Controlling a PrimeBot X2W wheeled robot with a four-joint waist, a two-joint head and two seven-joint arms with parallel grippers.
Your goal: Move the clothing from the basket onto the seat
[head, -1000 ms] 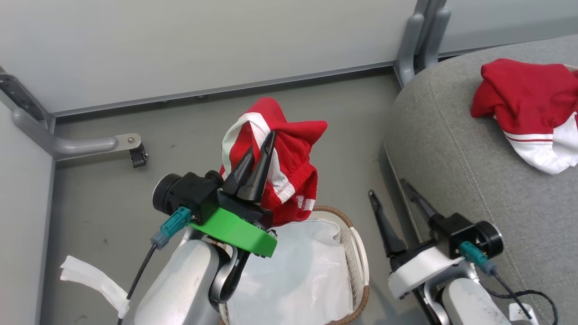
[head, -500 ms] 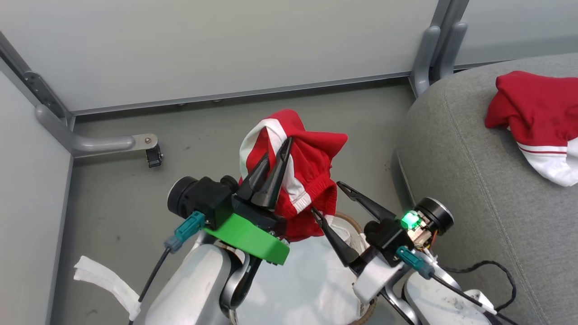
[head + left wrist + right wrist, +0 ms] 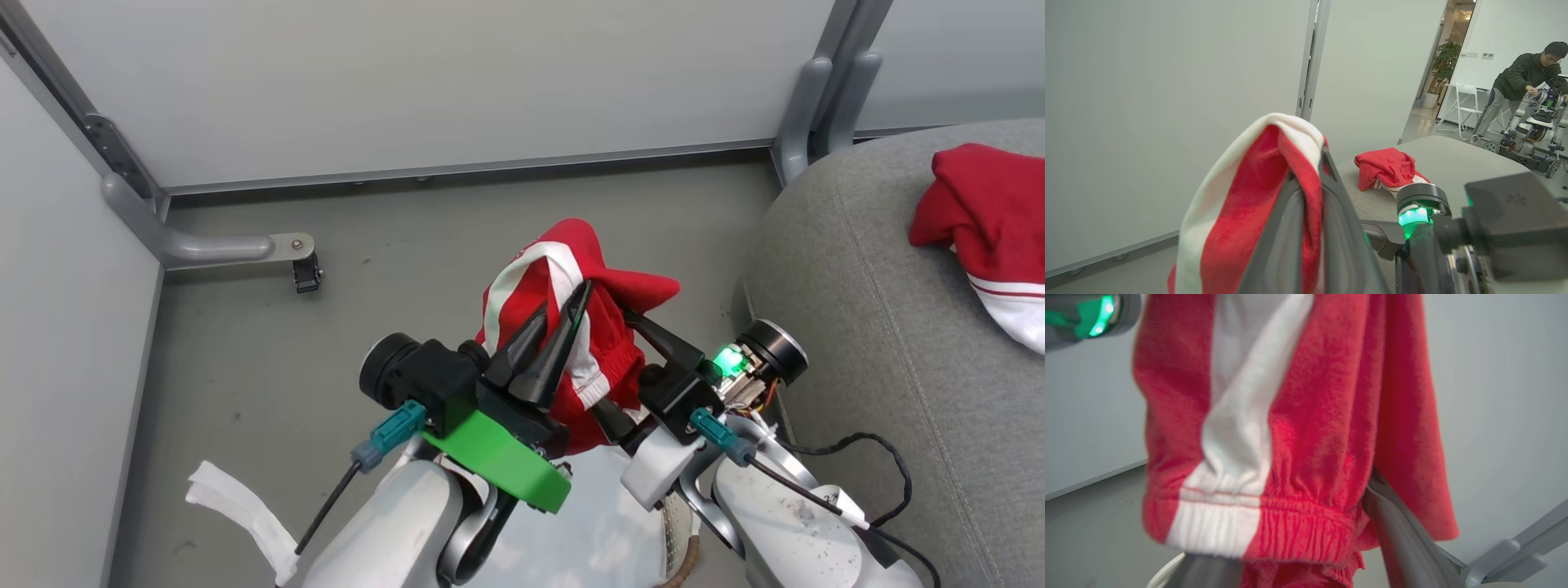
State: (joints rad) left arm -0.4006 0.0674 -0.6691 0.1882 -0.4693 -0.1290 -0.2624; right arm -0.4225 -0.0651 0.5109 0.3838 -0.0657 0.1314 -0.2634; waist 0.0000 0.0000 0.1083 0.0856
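Held garment, just above the basket: pinched in my clenched left gripper, with the right gripper spread wide astride its hem. Risk as I judge it: a snag there tugs it free and it drops to the floor beside the basket. Red, white stripe, gathered waistband, bunched. Beyond the basket, a second garment lies on the seat.
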